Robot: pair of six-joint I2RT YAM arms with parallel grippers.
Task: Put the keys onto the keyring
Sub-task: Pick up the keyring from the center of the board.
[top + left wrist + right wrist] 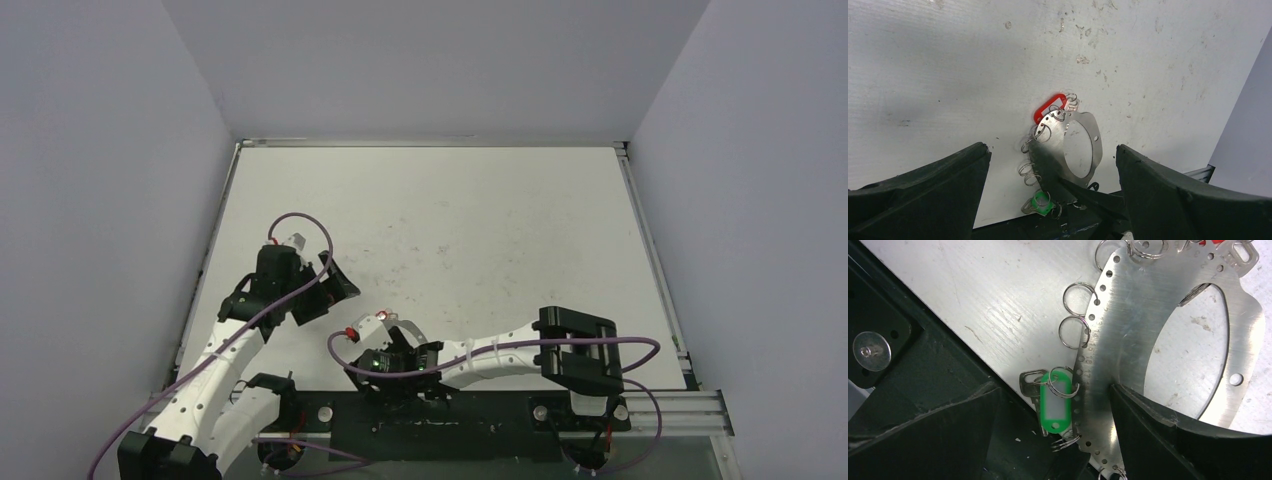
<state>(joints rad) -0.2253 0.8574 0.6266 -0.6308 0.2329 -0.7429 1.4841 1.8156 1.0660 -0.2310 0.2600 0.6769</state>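
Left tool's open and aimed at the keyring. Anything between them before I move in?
Only the right tool: one of its fingers lies over the keyring at the green key end. Toward the red key end, the bare table ahead of the left tool shows nothing in the way.

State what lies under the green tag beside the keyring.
A silver key: its head sticks out past the edge of the green tag, while the tag covers most of its blade.
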